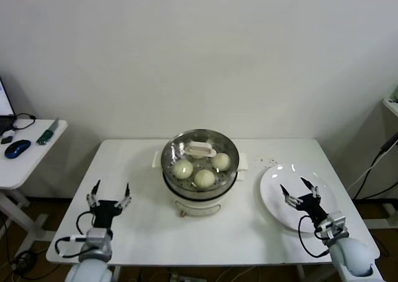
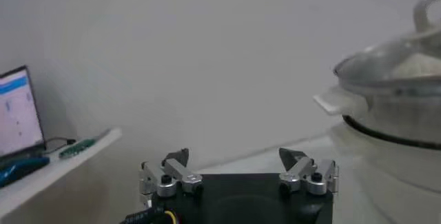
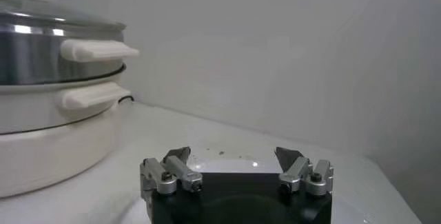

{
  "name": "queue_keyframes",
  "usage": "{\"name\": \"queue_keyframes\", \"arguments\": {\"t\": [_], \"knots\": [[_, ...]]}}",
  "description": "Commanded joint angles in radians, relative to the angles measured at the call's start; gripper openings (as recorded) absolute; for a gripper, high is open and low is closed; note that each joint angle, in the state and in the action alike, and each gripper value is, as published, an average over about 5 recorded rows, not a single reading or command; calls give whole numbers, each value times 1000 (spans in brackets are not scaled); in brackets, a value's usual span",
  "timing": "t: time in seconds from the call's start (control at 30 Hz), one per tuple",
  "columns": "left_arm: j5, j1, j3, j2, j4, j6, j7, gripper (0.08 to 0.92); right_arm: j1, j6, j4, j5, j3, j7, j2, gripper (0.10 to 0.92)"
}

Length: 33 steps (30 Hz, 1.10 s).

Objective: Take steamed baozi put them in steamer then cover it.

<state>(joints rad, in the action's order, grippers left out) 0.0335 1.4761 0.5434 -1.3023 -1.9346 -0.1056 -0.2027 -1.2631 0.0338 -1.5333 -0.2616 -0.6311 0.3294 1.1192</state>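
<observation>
The steamer (image 1: 200,181) stands at the table's middle, a steel basket on a cream-white pot base. The glass cover (image 1: 200,150) with its cream handle lies on it. Through the glass I see three cream-white baozi (image 1: 204,177) inside; a fourth is partly hidden under the handle. My left gripper (image 1: 109,194) is open and empty over the table's front left, apart from the pot. My right gripper (image 1: 298,190) is open and empty above the white plate (image 1: 277,201). The covered steamer shows in the left wrist view (image 2: 396,108) and in the right wrist view (image 3: 48,94).
The flat white plate sits at the table's right and holds no buns. A side table (image 1: 25,161) at the far left carries a mouse and small items. A wall stands behind the table. Cables hang at the far right.
</observation>
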Motion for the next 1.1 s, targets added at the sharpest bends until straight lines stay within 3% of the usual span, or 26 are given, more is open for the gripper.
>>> {"name": "queue_keyframes", "arguments": {"t": [0.03, 1.1], "knots": [[-170, 48, 72, -22, 81, 287, -13, 823, -15, 7, -42, -41, -2, -12, 4, 823], [-130, 52, 64, -16, 58, 228, 48, 823, -20, 31, -40, -23, 4, -10, 14, 823]]}}
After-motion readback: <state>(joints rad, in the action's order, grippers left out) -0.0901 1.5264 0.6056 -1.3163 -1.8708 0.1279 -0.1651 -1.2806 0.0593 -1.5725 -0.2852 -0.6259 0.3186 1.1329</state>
